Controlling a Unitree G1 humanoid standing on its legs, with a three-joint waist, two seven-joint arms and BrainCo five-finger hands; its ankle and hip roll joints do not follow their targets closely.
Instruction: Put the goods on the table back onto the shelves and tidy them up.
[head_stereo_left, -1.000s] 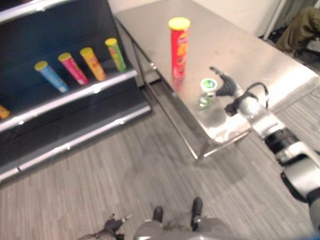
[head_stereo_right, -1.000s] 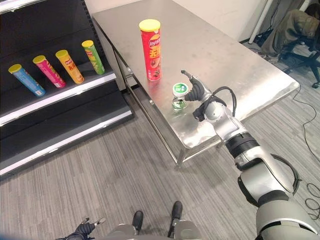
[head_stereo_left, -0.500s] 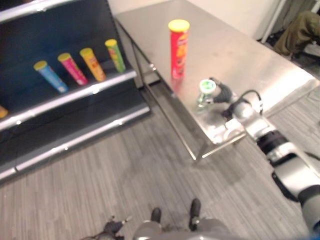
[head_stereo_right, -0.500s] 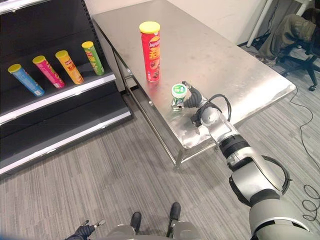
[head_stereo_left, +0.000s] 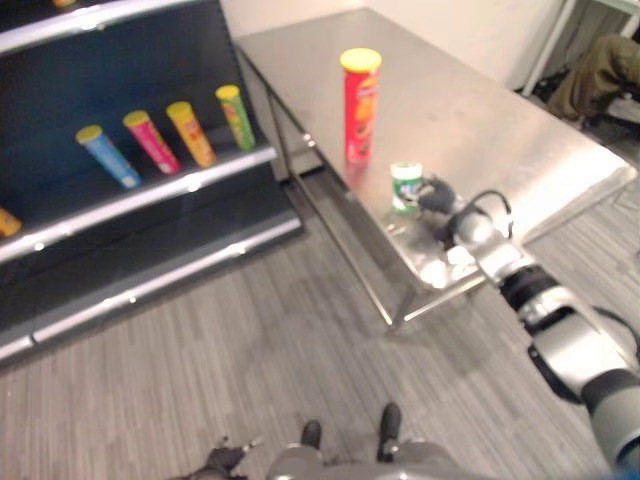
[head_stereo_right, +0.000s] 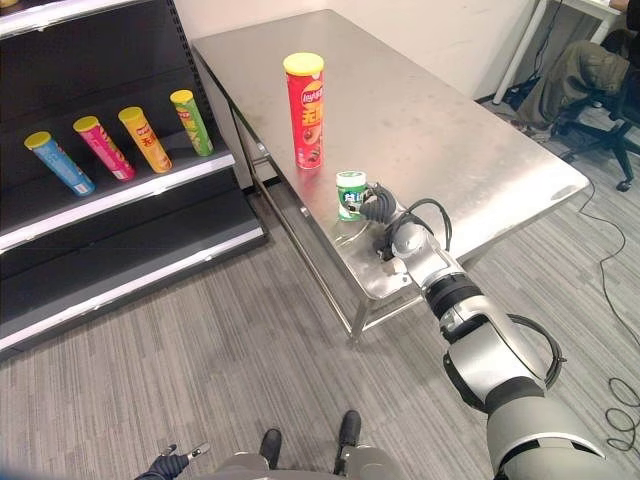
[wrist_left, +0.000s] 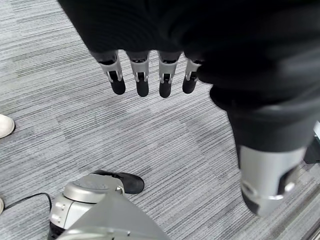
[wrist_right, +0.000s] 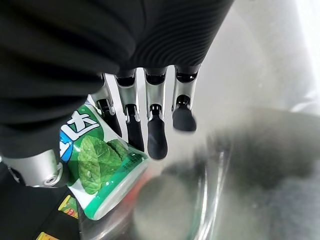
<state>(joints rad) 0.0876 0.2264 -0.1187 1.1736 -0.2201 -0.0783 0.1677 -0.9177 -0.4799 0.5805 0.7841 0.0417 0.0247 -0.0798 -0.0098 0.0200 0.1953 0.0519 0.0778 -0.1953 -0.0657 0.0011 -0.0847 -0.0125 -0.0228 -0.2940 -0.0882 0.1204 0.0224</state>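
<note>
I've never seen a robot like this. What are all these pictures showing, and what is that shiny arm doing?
It is a walking robot with two arms and hands. Two pictures come from cameras in its head, looking down. The other two come from cameras on its wrists. On the steel table stands a tall red can, and just above the table is a small green and white tub. The right hand has hold of the tub, and its wrist camera shows the fingers and thumb closed round it. The left hand hangs open over the floor. Four colourful cans lean on the dark shelf, where the table's goods should go.
</note>
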